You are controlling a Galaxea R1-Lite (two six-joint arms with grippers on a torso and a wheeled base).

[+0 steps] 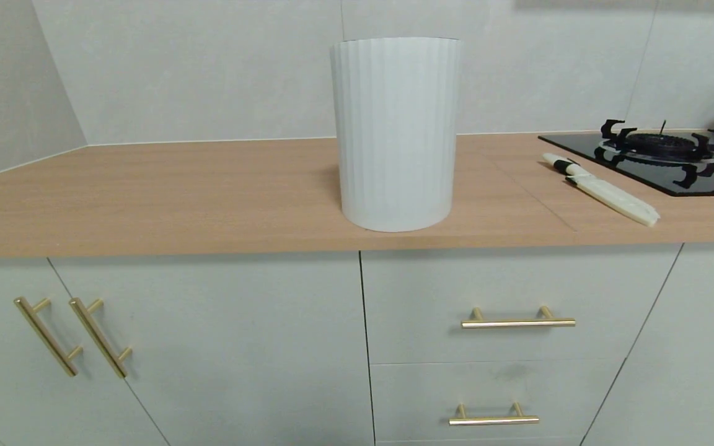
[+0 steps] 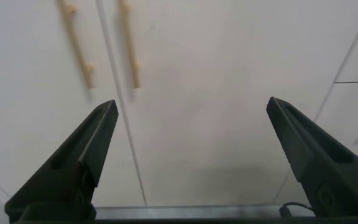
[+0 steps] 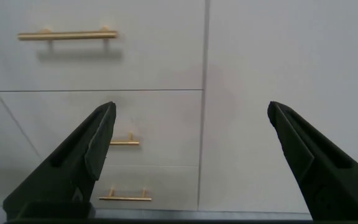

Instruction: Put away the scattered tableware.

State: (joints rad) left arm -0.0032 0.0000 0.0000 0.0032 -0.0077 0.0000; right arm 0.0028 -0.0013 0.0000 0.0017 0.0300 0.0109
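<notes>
Two claws hang spread wide: the left claw (image 2: 190,109) faces brass-handled cabinet doors (image 2: 229,93), the right claw (image 3: 190,109) faces drawers (image 3: 98,62). Up on the countertop (image 1: 146,192), a white knife (image 1: 602,189) lies between a ribbed white container (image 1: 396,133) and the gas hob (image 1: 654,170).

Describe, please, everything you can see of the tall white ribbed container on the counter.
The container is a tall, round, white vessel with fine vertical ribs down its matte wall, slightly wider at the top. It stands upright on the wooden countertop, near the front edge. Only the countertop touches it; a white utensil lies apart to its right. Its inside is hidden.
</notes>
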